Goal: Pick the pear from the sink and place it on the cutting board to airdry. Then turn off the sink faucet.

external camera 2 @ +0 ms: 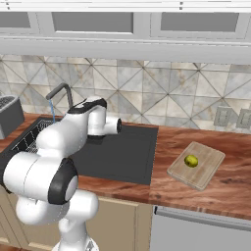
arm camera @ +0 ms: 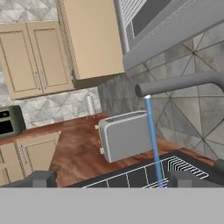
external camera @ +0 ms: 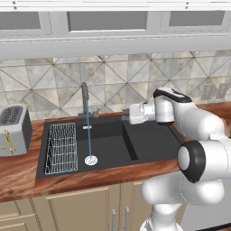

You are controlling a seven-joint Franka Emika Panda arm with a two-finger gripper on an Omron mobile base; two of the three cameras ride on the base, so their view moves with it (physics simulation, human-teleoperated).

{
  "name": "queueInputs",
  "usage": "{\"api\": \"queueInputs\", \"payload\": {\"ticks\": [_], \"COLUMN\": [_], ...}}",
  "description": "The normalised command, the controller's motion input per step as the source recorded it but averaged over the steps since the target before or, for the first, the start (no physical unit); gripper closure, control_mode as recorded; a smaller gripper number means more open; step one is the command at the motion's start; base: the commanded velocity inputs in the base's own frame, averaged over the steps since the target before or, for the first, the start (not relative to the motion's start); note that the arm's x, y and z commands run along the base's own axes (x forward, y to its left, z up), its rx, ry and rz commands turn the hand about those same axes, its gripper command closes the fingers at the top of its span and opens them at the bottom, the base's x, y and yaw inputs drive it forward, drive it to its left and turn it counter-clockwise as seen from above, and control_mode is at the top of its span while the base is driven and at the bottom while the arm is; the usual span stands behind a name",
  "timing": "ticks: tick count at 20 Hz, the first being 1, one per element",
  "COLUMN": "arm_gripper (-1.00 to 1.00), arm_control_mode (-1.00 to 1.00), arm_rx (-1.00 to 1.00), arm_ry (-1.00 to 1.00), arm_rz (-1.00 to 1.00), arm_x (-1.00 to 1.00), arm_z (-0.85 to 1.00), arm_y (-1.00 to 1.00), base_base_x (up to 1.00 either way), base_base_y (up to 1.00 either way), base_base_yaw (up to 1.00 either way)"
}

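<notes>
The yellow-green pear [external camera 2: 191,160] rests on the tan cutting board [external camera 2: 203,169], on the counter right of the black sink [external camera: 113,144]. Water still runs in a thin blue stream [external camera: 89,135] from the dark faucet [external camera: 84,95] down to the silver drain [external camera: 91,159]. My gripper [arm camera: 111,180] is open with nothing between its fingertips. It hovers over the sink's back right part, level with the grey lever handle [external camera: 93,113] and a short way right of it, pointing left. In the hand view the spout [arm camera: 183,83] crosses the upper right, with the stream [arm camera: 154,140] falling from it.
A white wire rack [external camera: 61,148] stands in the left of the basin. A silver toaster [external camera: 13,130] sits on the wooden counter left of the sink. The tiled wall rises just behind the faucet. Wall outlets [external camera 2: 230,116] are above the board.
</notes>
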Motion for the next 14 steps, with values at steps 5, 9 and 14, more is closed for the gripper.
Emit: {"api": "queueInputs", "payload": {"ticks": [5,9,14], "arm_gripper": [-1.0,-1.0,-1.0], "arm_control_mode": [-1.0,-1.0,-1.0], "arm_rx": [0.0,0.0,0.0], "arm_ry": [0.0,0.0,0.0], "arm_rz": [0.0,0.0,0.0], "arm_x": [0.35,0.3,0.26], "arm_z": [-0.03,-0.13,-0.16], "arm_y": [0.0,0.02,0.05], "base_base_x": [0.0,0.0,0.0], "base_base_y": [0.0,0.0,0.0], "base_base_yaw": [0.0,0.0,0.0]}}
